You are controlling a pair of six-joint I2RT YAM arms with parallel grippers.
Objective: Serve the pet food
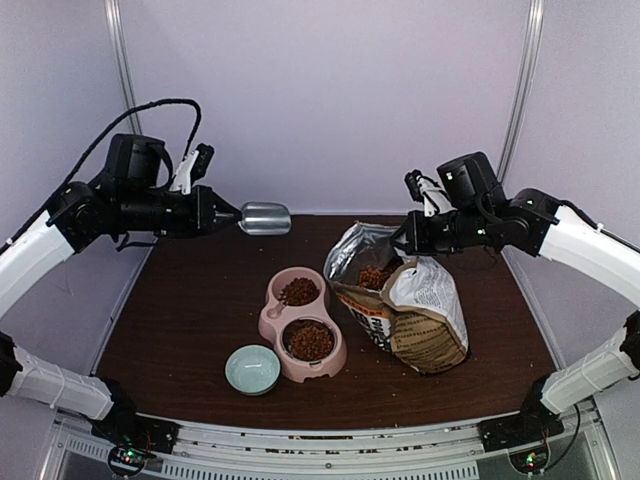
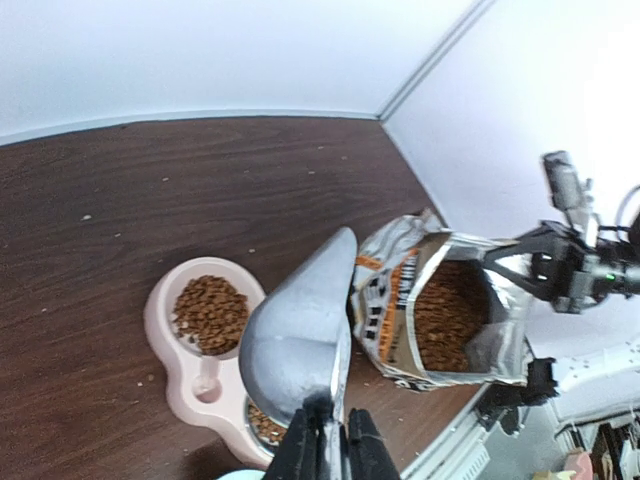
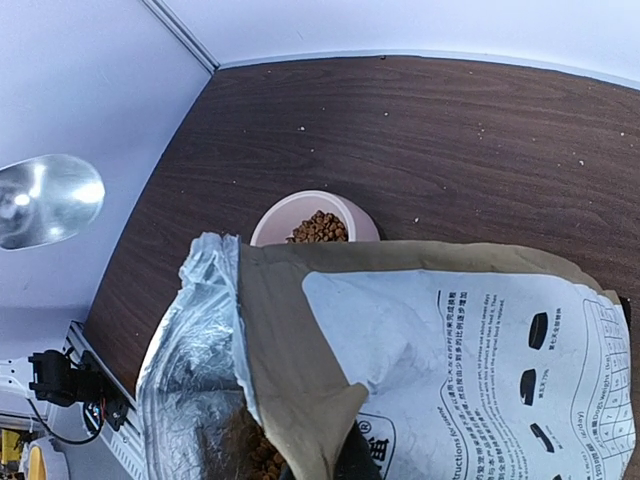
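The pet food fills both cups of the pink double bowl, as kibble in the far cup and in the near cup. More kibble lies inside the open bag. My left gripper is shut on the handle of a metal scoop. It holds the scoop high over the back of the table, left of the bag, and also shows in the left wrist view. No kibble shows in the scoop. My right gripper is shut on the bag's upper rim and holds the mouth open.
A small pale green bowl stands just left of the pink bowl's near end. The brown tabletop ends at a metal rail in front and white walls behind and at the sides.
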